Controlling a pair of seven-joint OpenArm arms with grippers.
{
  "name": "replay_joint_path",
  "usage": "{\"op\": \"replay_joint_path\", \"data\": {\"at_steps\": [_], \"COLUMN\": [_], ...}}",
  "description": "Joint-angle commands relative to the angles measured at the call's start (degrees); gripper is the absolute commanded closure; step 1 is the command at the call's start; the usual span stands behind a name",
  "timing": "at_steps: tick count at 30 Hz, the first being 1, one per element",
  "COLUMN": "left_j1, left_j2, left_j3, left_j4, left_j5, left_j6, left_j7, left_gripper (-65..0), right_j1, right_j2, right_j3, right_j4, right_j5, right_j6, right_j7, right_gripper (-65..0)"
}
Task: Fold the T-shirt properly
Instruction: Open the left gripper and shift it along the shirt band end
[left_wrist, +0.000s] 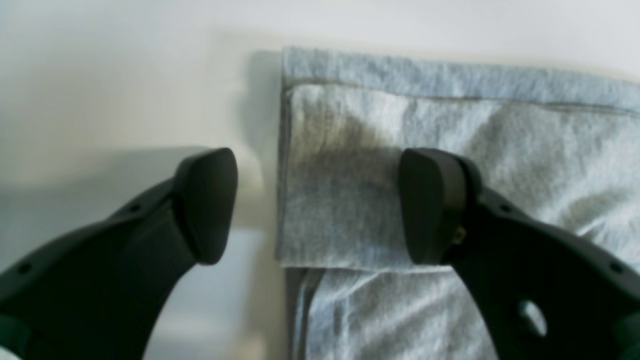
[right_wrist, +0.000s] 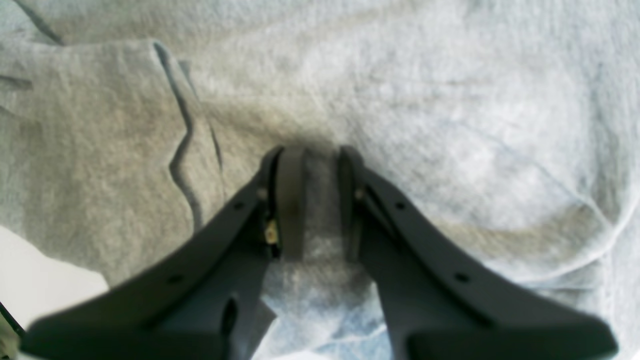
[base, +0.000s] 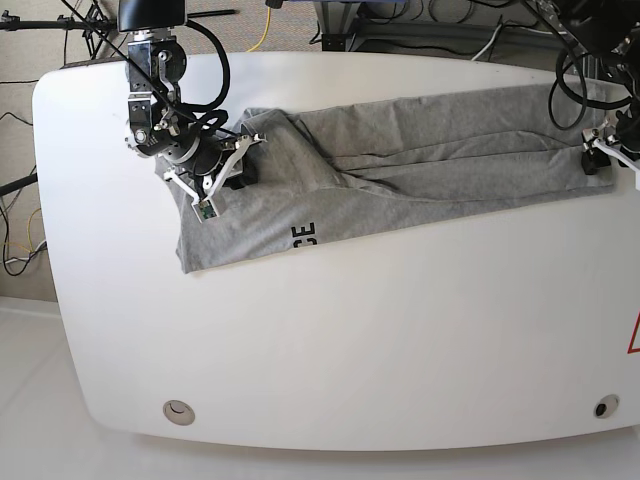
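The heather-grey T-shirt (base: 420, 170) lies folded lengthwise into a long strip across the back half of the white table, with black lettering (base: 303, 234) showing near its left end. My right gripper (base: 238, 165) is at that left end. In the right wrist view it (right_wrist: 312, 200) is shut on a pinched ridge of the T-shirt (right_wrist: 425, 100). My left gripper (base: 600, 152) is at the strip's right end. It (left_wrist: 320, 205) stands open astride the hemmed corner of the T-shirt (left_wrist: 525, 140), one finger (left_wrist: 207, 205) over bare table, the other (left_wrist: 432, 205) over cloth.
The white table (base: 350, 350) has rounded corners, with a round fitting (base: 180, 410) near its front left corner and another (base: 600, 406) near its front right. Cables and stands crowd the floor behind the table's back edge. A red mark (base: 634, 335) shows at the right edge.
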Motion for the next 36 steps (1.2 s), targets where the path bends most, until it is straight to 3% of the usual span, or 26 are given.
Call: {"op": "replay_joint_path", "data": {"at_steps": [1,13,15,17,23,25,36], "left_j1": [-0.21,-1.13,-0.59,-0.54,-0.45,-0.67,-0.83], "left_j2": [-1.45,-0.66,-0.2,-0.02,0.02,-0.39,-0.93], "left_j3": [-0.05,0.3,1.16,1.6,3.06,4.38,5.16], "left_j4": [1.4,2.74,1.85,1.65,1.17,0.62,0.73], "left_j5": [-0.14,0.02,-0.04,-0.11,-0.18,0.07,-0.29], "left_j6": [-0.06,-0.06,-0.06,-0.06,-0.06,-0.06,-0.06], "left_j7": [0.0,1.01,-0.72,-1.7,-4.31,-4.37,-4.44], "left_gripper": [-48.1,-48.0,-45.5,-41.7,-19.3,-2.2,0.0], "right_j1": [0.46,0.18,0.19,0.14,0.18,0.22,0.07], "right_j2": [0.43,0.34,0.33,0.35,0.36,0.37,0.37], "right_j3": [0.1,0.07,0.03,0.0,-0.03,0.01,-0.03], "right_j4": [0.69,0.91,0.9,0.87,0.87,0.82,0.81], "right_j5": [-0.28,-0.39,-0.54,-0.55,-0.61,-0.86,-1.17], "right_j6": [0.14,0.09,-0.04,-0.07,-0.12,-0.22,-0.3], "right_j7": [0.05,-0.19,-0.47,-0.53,-0.71,-1.06,-1.07], "right_gripper": [-11.7,-11.9,-11.7,-11.7,-11.8,-11.9,-11.6]}}
